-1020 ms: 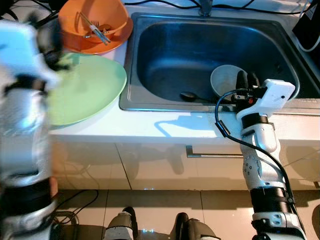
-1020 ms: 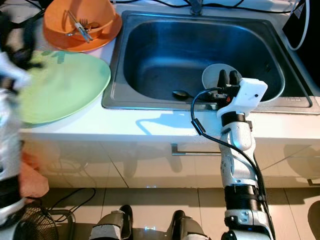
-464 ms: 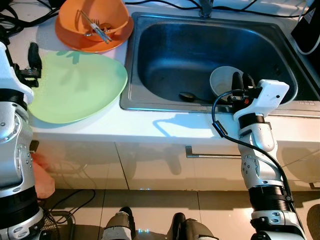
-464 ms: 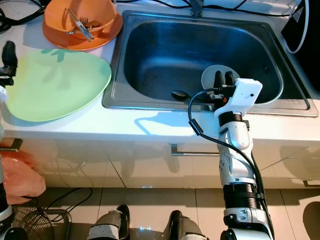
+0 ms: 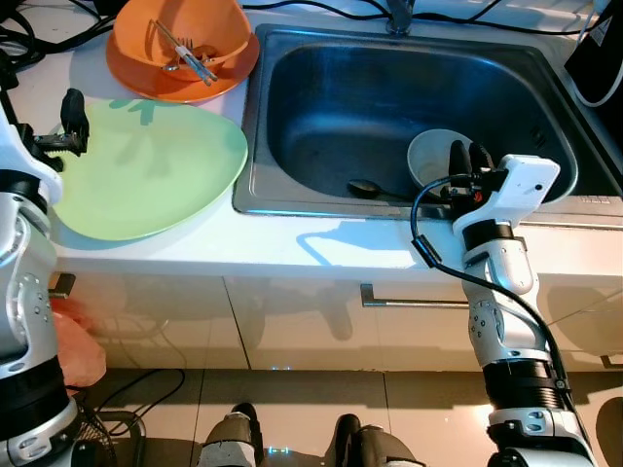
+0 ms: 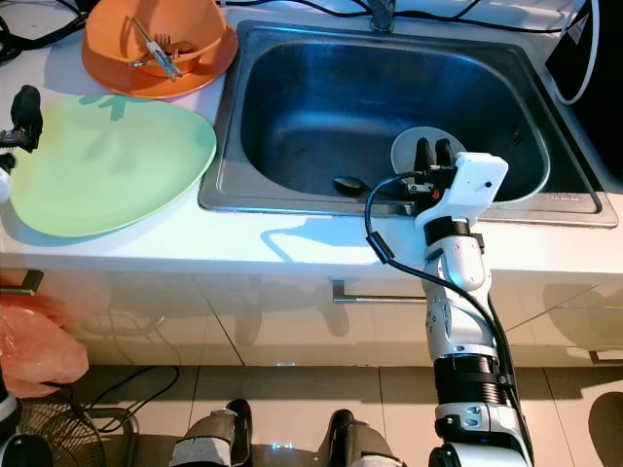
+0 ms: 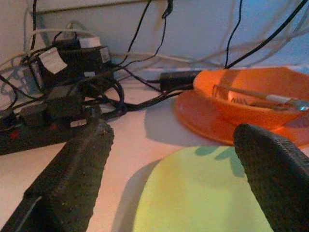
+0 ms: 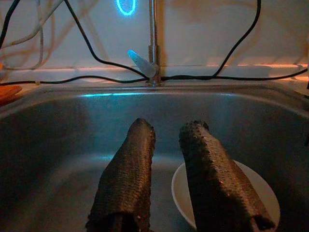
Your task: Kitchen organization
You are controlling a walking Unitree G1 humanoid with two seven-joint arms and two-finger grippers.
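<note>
While both arms are raised at the counter, the scene is laid out as follows.

Sink (image 5: 292, 190): a steel basin is set into the white counter, with a tap (image 8: 153, 46) at its back edge.
White bowl (image 5: 428, 156): it is seen lying in the basin's right part, near the front wall.
Spoon (image 5: 367, 188): a dark spoon is seen on the basin floor, beside the bowl.
Right gripper (image 5: 464, 156): it is held over the sink's front rim, above the bowl; its 2 fingers (image 8: 128, 179) are drawn nearly together, a narrow gap is left, and nothing is pinched.
Left gripper (image 7: 174, 159): it is held at the green plate's far left edge; its fingers are spread wide and nothing is held.
Green plate (image 5: 156, 175): it is laid on the counter left of the sink.
Orange bowl (image 5: 185, 44): it is set on an orange plate behind the green plate, with utensils (image 5: 187, 56) inside.
Cables (image 7: 72, 72): a tangle with a power strip is seen behind the left gripper.
</note>
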